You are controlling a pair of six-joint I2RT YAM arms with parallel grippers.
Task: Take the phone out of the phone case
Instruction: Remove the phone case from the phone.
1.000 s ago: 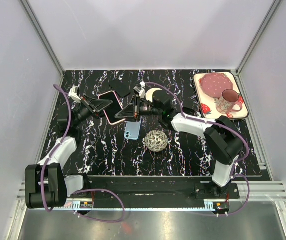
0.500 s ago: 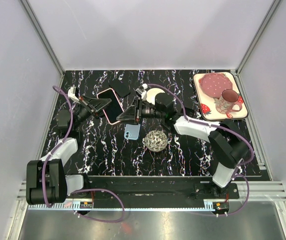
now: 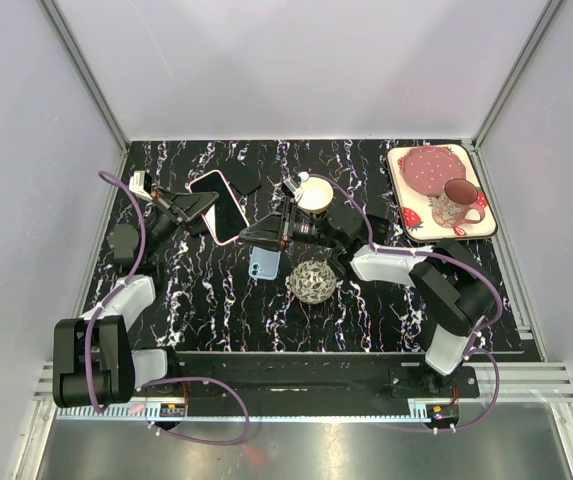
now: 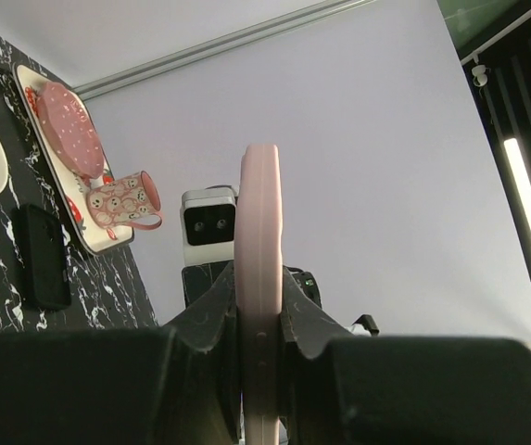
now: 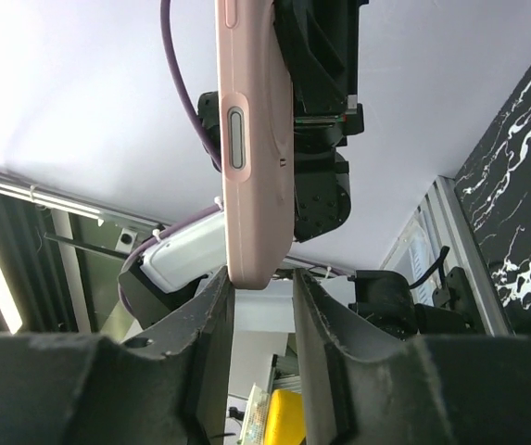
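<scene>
The phone in its pink case (image 3: 220, 205) is held up off the table at the back left, black screen showing. My left gripper (image 3: 204, 206) is shut on its left end. In the left wrist view the case's pink edge (image 4: 260, 232) stands clamped between the fingers (image 4: 211, 315). My right gripper (image 3: 250, 232) is open just right of the case. In the right wrist view the case's end (image 5: 256, 148), with its side button, hangs just beyond the open fingertips (image 5: 217, 297), close to the left one; I cannot tell if it touches.
A light-blue phone (image 3: 264, 262) lies flat below the right gripper. A wire ball (image 3: 313, 281) sits beside it. A cream dish (image 3: 315, 192), black items (image 3: 242, 180), and a tray (image 3: 402, 215) with a pink plate and mug (image 3: 456, 205) are at the back.
The right gripper has come off the pink case. The left gripper has carried the case a little left and back.
</scene>
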